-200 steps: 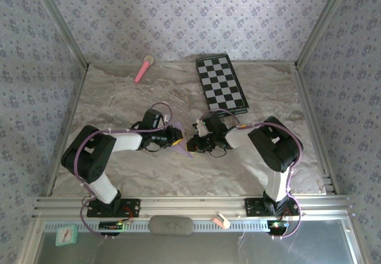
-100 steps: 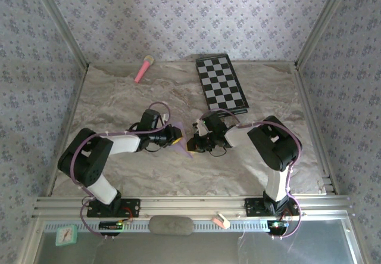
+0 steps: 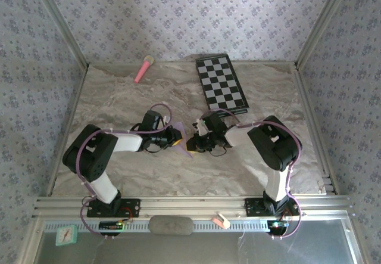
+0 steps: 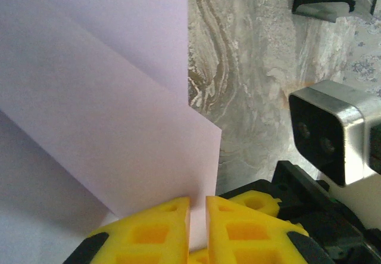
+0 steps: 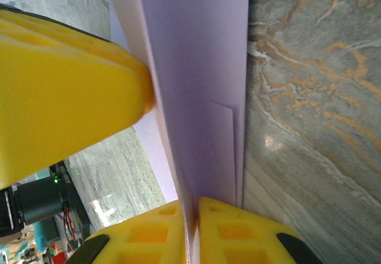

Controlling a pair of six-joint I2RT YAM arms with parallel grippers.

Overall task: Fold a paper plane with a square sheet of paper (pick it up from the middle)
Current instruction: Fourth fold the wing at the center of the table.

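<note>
My two grippers meet in the middle of the top view, and the sheet of paper [image 3: 187,150] sits between them, over the marbled table [image 3: 256,103]. It is creased, not flat: pale lilac layers lie over one another, and a pointed corner sticks out below the fingers toward the bottom of the frame. I cannot tell whether its lower edge touches the table.

My left gripper [image 3: 178,137] is clamped on the paper. In the left wrist view its yellow fingers [image 4: 149,235] stand at the bottom edge with only a thin slit between them, and the paper's edge runs straight into that slit. The folded layers spread up and left from there. The right arm's camera housing [image 4: 333,134] shows at the right edge.

My right gripper [image 3: 192,143] is clamped on the paper too. In the right wrist view its fingers [image 5: 238,235] pinch the fold at bottom centre, and the paper rises from them as a narrow upright band to the top edge. One left finger [image 5: 65,97] presses the paper from the upper left.

Both arms rise from their bases at the bottom of the top view, elbows bent outward, forearms low and pointing inward, so the wrists face each other almost tip to tip.

The checkered board [image 3: 221,84] lies flat at upper right of centre, its near end close to the right gripper. The pink stick [image 3: 143,69] lies at the upper left, near the back wall.
</note>
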